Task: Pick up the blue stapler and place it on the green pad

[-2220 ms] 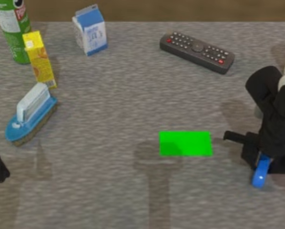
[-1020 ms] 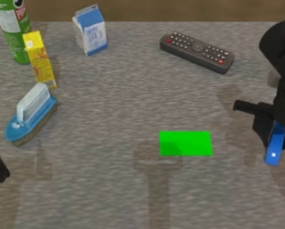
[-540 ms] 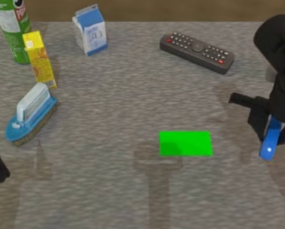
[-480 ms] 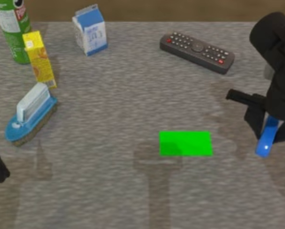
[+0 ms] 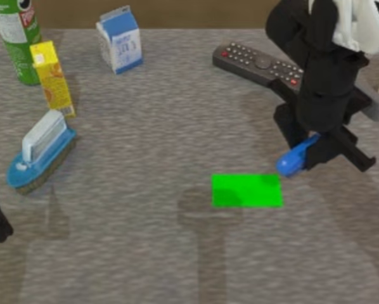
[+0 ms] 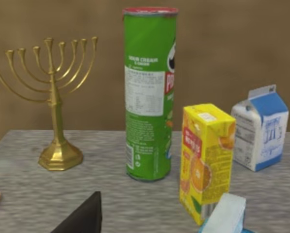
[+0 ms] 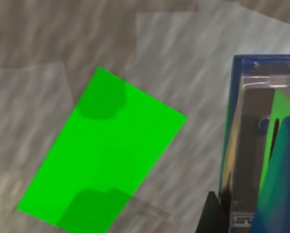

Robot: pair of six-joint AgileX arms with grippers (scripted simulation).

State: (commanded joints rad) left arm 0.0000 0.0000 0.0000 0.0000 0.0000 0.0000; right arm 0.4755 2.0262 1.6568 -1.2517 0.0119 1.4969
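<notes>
the blue stapler [image 5: 295,159] is pinched in my right gripper [image 5: 310,152], right of centre in the top view, held above the table [image 5: 145,126] and tilted, its rounded free end pointing down-left toward the green pad [image 5: 247,190]. that end sits just above the pad's upper right corner in the frame; whether it overlaps the pad i cannot tell from above. in the right wrist view the stapler [image 7: 261,145] fills the right edge, its glossy underside reflecting green, with the pad [image 7: 104,155] lying flat and apart from it; two soft shadows fall on the pad's surface.

my left arm is parked at the lower left edge of the top view, only a dark sliver showing; its left gripper [image 6: 84,218] appears as one black shape at the bottom of the left wrist view, and i cannot tell how its fingers stand.

count of the rest, one of each: a green chips can [image 5: 15,38] in the upper left corner, a yellow juice carton [image 5: 52,79] just beside it, a blue-and-white milk carton [image 5: 120,39] further right along the top, a blue-based scrubbing brush [image 5: 40,152] at mid left, and a dark remote control [image 5: 259,66] at upper right, partly under the right arm. the left wrist view also shows one brass candelabrum [image 6: 50,102] standing beside the can.
</notes>
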